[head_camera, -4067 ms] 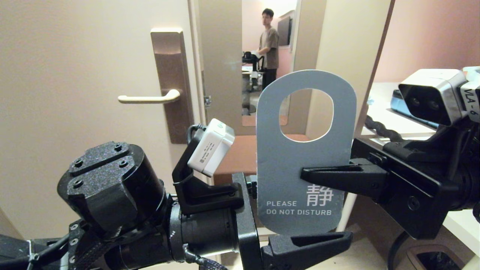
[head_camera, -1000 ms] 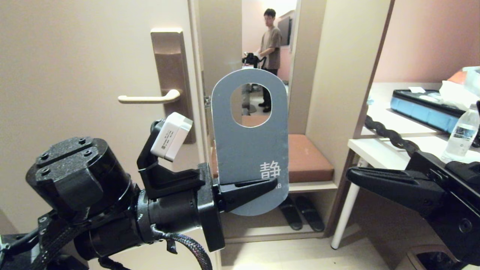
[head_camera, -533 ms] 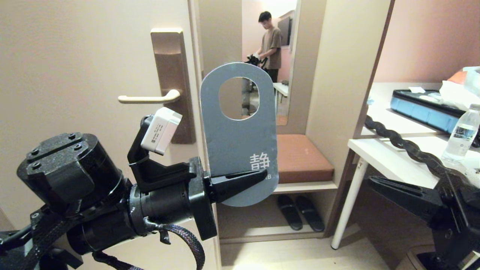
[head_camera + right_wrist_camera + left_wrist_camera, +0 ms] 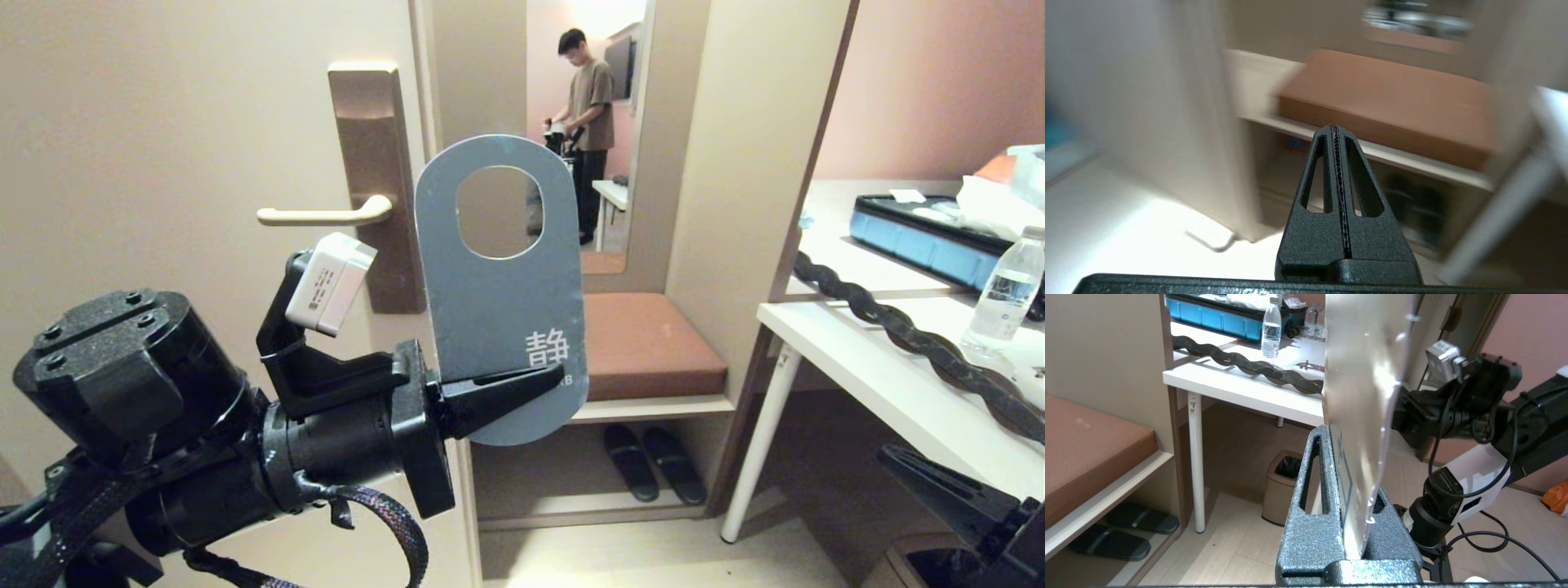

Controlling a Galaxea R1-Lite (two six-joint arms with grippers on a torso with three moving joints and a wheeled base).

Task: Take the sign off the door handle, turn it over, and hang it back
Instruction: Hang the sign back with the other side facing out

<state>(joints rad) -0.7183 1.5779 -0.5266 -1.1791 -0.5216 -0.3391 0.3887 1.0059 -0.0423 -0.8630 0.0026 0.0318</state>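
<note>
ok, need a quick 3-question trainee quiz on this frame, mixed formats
1. True or false: the sign hangs on the door handle.
2. Which pincer holds the sign? A) left pincer B) right pincer C) both
3. Fill in: the sign face turned to the head camera is ____, with a white character.

Key: 1. False, it is held upright to the right of the handle, clear of it. 2. A, clamped on its lower end; the right one is shut on nothing, low beside the white table. 3. Blue-grey.
</note>
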